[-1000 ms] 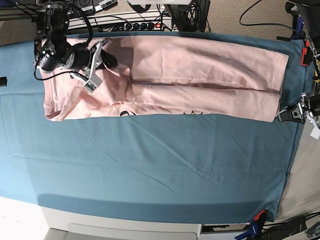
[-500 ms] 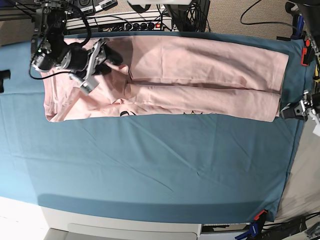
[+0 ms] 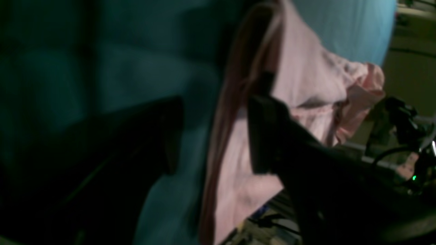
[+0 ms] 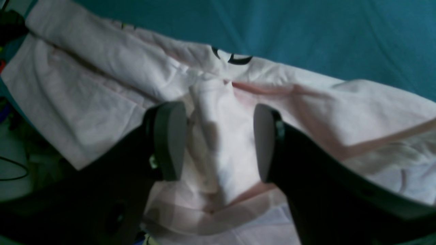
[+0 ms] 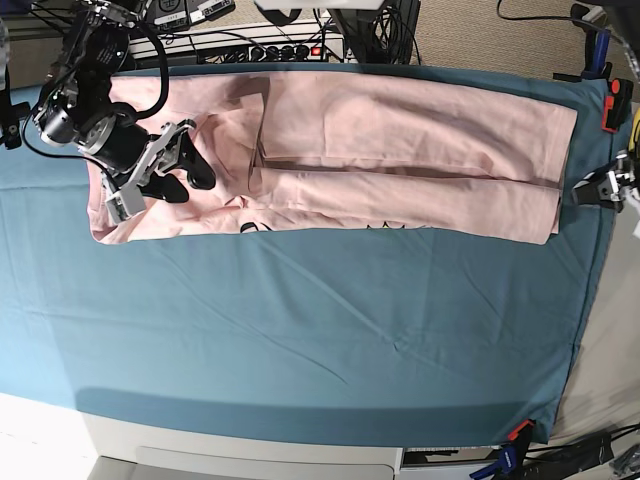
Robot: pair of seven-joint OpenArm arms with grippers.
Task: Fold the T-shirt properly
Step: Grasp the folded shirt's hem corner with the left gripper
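The T-shirt (image 5: pixel 400 150) is soft pale pink cotton, folded lengthwise into a long band with both sides turned in — the two flaps meet along a shallow seam-like ridge down the middle. It lies across the far half of the teal table cloth (image 5: pixel 320 330), whose smooth weave shows a few fine creases. Along the shirt's near edge a sliver of black print peeks out.

The right gripper (image 5: pixel 178 172) hovers over the shirt's sleeve end, its dark, rounded pads spread wide with nothing between them. In the right wrist view the gripper (image 4: pixel 219 141) frames a rumpled hump of cloth just beyond the fingertips, and a curved black mark of the print lies farther ahead, near the cloth's edge. The fabric below looks wrinkled, with darker pink where layers overlap.

The left gripper (image 5: pixel 600 187) sits just past the hem end, off the shirt's corner. Its wrist view is dim and blurred; the gripper (image 3: pixel 213 136) has its black jaws standing apart and empty, with the hem's layered edge running between and beyond them.

A second ago the right gripper was clamped on the sleeve region farther back; since then it has let go and swung nearer the table's front. The left gripper has drawn slightly away from the hem corner.
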